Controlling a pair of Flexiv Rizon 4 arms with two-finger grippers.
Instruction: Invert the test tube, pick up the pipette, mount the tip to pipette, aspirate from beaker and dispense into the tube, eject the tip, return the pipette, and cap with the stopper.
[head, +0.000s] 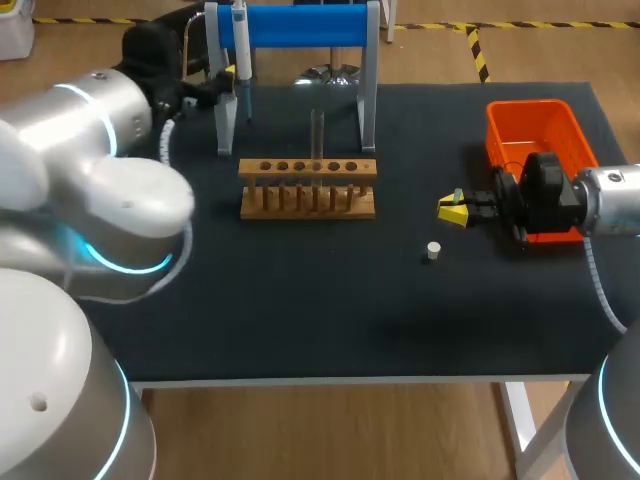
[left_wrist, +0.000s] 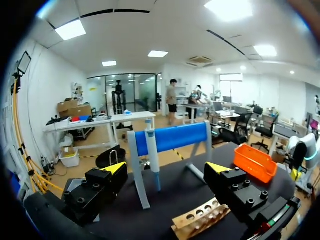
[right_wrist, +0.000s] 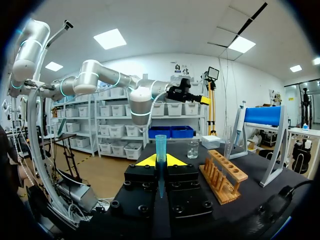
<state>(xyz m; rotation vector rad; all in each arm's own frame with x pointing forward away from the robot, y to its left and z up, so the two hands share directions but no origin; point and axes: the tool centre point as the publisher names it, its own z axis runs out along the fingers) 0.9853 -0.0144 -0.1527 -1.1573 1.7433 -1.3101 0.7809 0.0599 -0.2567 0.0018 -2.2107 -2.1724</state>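
Translucent blue pipette tip (right_wrist: 160, 145) sits upright in the right claw (right_wrist: 160, 161). The yellow fingers are closed onto it from both sides, with almost no gap. That claw hangs over the black counter (head: 300, 300), right of centre, just in front of the orange plastic bin (head: 530, 105).

Small white stopper (head: 432, 251) lies on the counter near the right claw, a bit closer to the front edge and not touching it.

White-and-blue pipette (left_wrist: 152, 155) hangs on the left end of the blue-barred stand (head: 300, 25) at the back of the counter. Left claw (left_wrist: 167, 169) is up at that end, fingers spread wide and gripping nothing. From the wrist view the pipette is ahead of the gap, with neither finger on it.

Wooden test tube rack (head: 307, 190) stands mid-counter, in front of the stand. One clear glass test tube (head: 317, 135) is upright in a hole right of the rack's middle.

Clear glass beaker (right_wrist: 193, 148) is at the far side of the counter, beyond the rack as seen from the right wrist. Can't tell its fill level.
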